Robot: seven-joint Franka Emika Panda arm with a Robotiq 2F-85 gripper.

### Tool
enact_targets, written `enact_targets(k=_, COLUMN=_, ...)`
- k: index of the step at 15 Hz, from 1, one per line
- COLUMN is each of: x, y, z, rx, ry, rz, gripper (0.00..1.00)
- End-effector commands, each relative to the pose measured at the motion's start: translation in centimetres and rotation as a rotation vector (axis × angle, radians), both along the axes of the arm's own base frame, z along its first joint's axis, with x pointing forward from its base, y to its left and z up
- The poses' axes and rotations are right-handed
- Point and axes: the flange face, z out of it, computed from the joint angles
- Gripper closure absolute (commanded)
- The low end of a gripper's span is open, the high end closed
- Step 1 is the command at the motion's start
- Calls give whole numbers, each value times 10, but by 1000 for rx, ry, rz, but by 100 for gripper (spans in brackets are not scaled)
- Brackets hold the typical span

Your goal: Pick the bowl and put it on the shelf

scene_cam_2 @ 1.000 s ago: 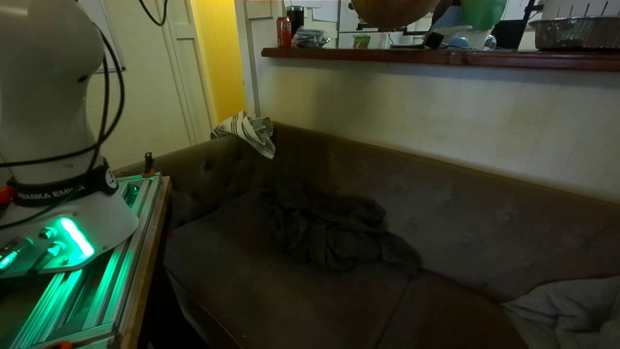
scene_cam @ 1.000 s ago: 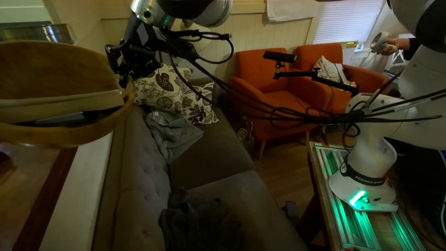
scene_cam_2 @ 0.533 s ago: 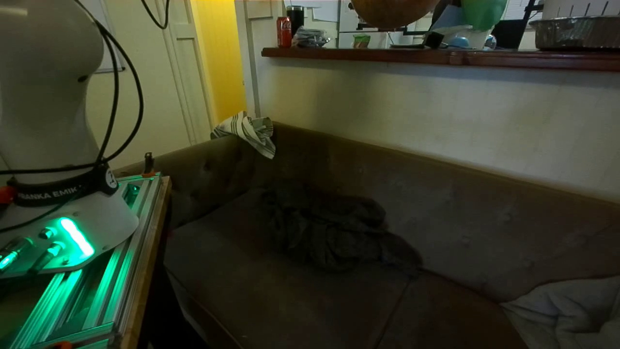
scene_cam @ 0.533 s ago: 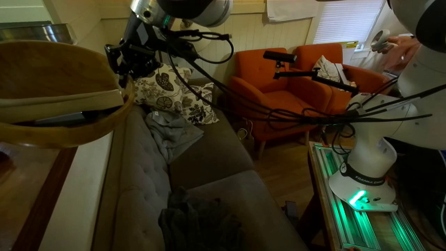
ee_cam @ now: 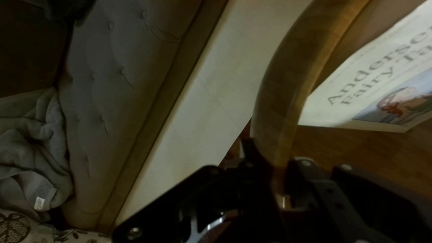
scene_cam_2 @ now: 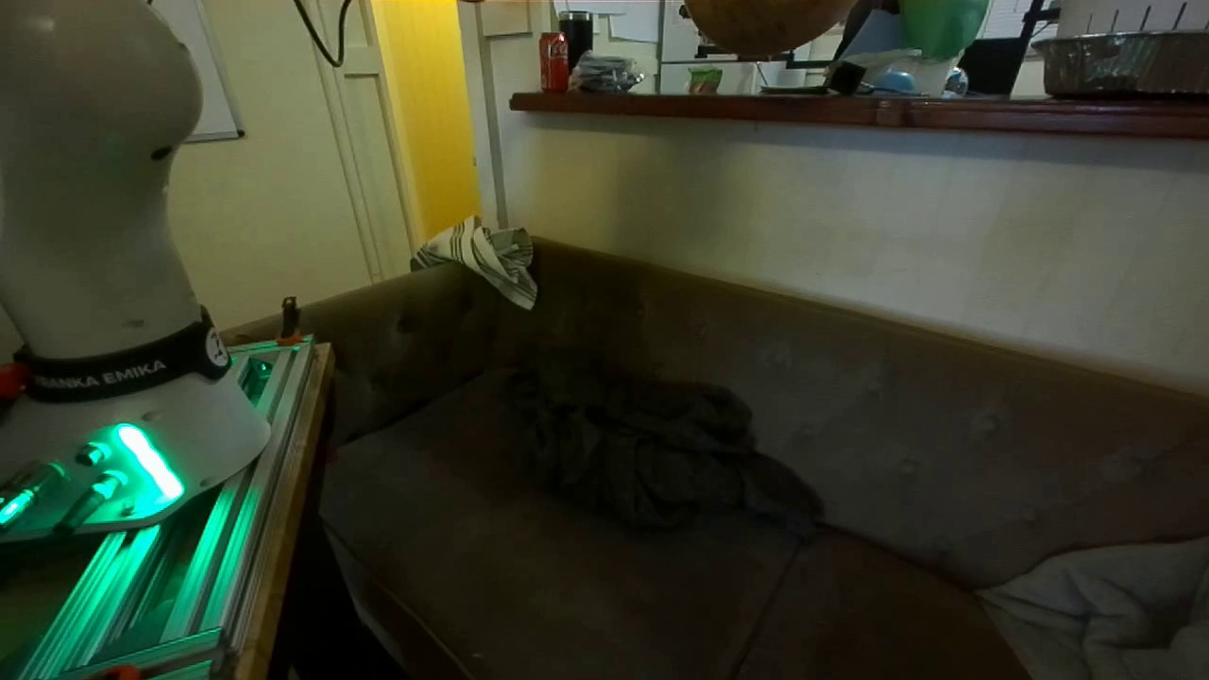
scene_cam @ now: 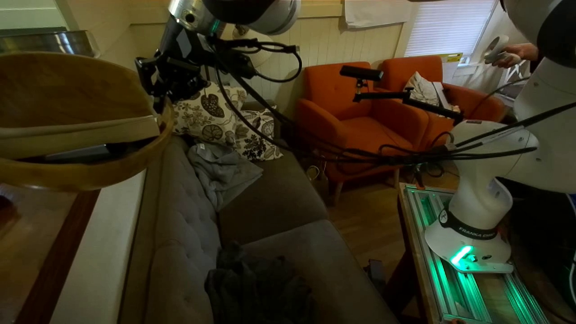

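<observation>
Still aloft: one wooden bowl (scene_cam: 74,92), clamped

Black cables (scene_cam: 407,158) have shifted. One gripper (ee_cam: 274,165) pinches the bowl's rim near three o'clock in an exterior view; the shelf (scene_cam: 62,252) lies toward six. One fairy-tale book (ee_cam: 368,91) rests inside; two orange armchairs (scene_cam: 360,128) stand farther off.

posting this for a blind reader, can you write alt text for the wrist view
A black gripper at the bottom pinches the rim of a wooden bowl, with a book inside whose cut-off title reads "Anderse" and "Fairy Ta". Left of the bowl are a pale wall, then a grey buttoned sofa with a crumpled blanket and part of a patterned cushion.
</observation>
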Motion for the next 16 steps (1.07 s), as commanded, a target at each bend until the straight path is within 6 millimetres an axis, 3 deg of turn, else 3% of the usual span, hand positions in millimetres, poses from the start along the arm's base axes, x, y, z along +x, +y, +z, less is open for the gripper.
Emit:
enact_targets(k=1, x=-3, y=2, z=7, rx=-1, ry=-15, rz=4, gripper=86)
enact_targets(k=5, x=-3, y=2, z=8, rx=-1, ry=-15, rz=4, gripper=86)
enact_targets(k=6, x=-3, y=2, z=7, rx=-1, ry=-15, rz=4, gripper=96)
enact_targets(k=7, x=1, y=1, z=11, rx=-46, ry=-2, rz=16, gripper=96)
enact_targets(k=11, x=8, y=2, z=-17, rx=-164, ry=51, rz=99, gripper=96)
enact_targets(k=16, x=26, y=-1, z=-21, rx=-196, ry=-95, rz=127, gripper=96)
